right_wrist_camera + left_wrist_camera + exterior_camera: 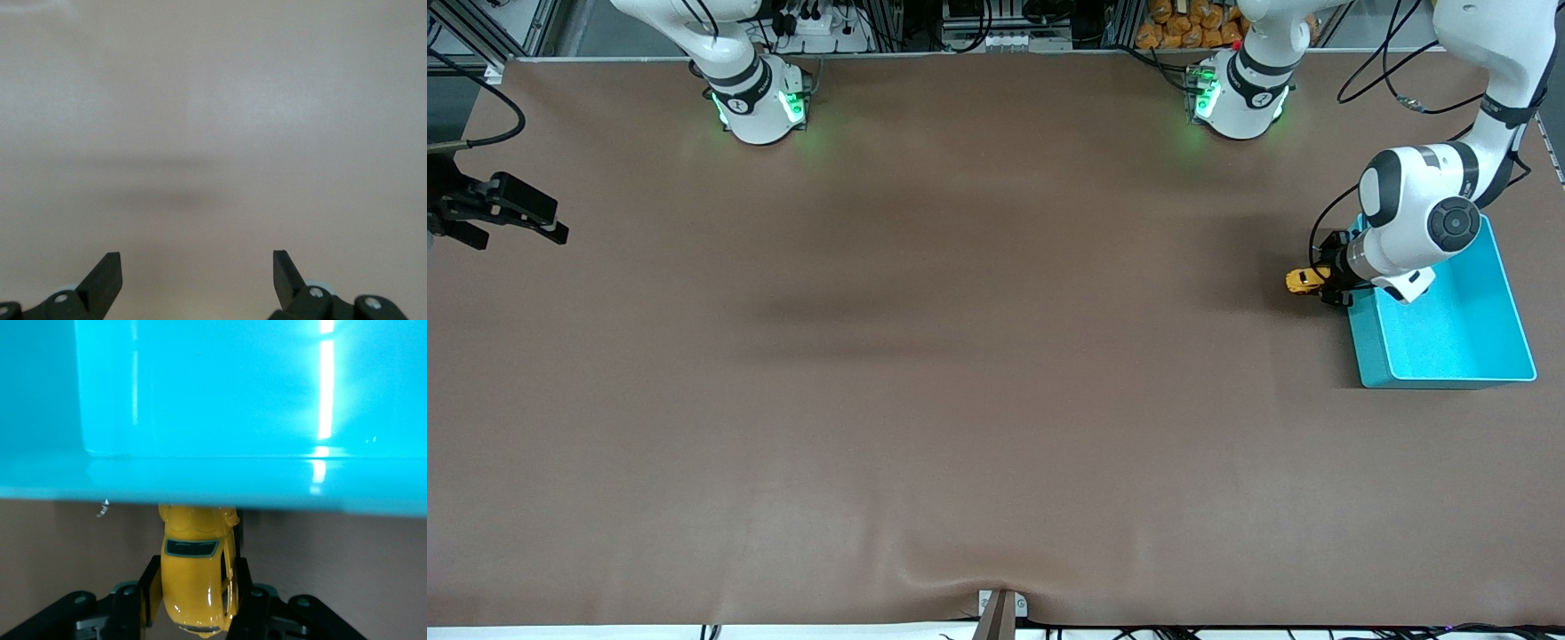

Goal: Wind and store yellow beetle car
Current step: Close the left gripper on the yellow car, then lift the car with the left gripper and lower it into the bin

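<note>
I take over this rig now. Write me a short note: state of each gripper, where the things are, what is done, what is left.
Left gripper: shut on the yellow beetle car, low at the table beside the turquoise bin, on the side toward the right arm's end.
Right gripper: open, holding nothing, waiting over the table's edge at the right arm's end.
Done: car grasped.
Left: winding cannot be judged from here; the car is not yet in the bin, so it must still go in.
</note>
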Controlling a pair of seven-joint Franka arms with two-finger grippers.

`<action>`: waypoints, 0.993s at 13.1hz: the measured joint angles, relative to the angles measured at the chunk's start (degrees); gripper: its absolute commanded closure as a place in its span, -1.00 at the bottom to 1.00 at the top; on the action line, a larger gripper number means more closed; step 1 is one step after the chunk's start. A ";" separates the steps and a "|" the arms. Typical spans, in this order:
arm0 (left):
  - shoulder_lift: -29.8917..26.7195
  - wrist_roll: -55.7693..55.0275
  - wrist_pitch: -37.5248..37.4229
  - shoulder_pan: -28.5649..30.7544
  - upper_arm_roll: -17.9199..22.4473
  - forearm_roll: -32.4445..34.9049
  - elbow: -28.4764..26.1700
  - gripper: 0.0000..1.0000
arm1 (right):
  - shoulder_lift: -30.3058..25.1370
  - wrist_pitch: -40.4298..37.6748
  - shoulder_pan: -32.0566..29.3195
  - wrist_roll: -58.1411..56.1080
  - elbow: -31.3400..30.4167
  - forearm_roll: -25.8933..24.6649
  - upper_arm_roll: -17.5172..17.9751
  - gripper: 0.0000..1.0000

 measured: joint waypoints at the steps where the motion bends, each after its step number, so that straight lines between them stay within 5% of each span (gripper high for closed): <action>1: 0.00 -0.59 -0.43 -0.85 -0.12 0.00 0.80 1.00 | 0.00 0.04 0.00 -0.83 0.00 -0.12 0.00 -1.00; 6: -0.38 -4.74 -6.09 -5.54 -0.83 0.00 5.04 1.00 | -0.02 0.17 0.00 -2.74 0.00 -0.42 -0.01 -1.00; 13: -1.97 4.10 -29.08 -5.94 -0.51 0.16 20.40 1.00 | -0.16 0.08 2.56 -9.43 0.00 -0.85 -4.08 -1.00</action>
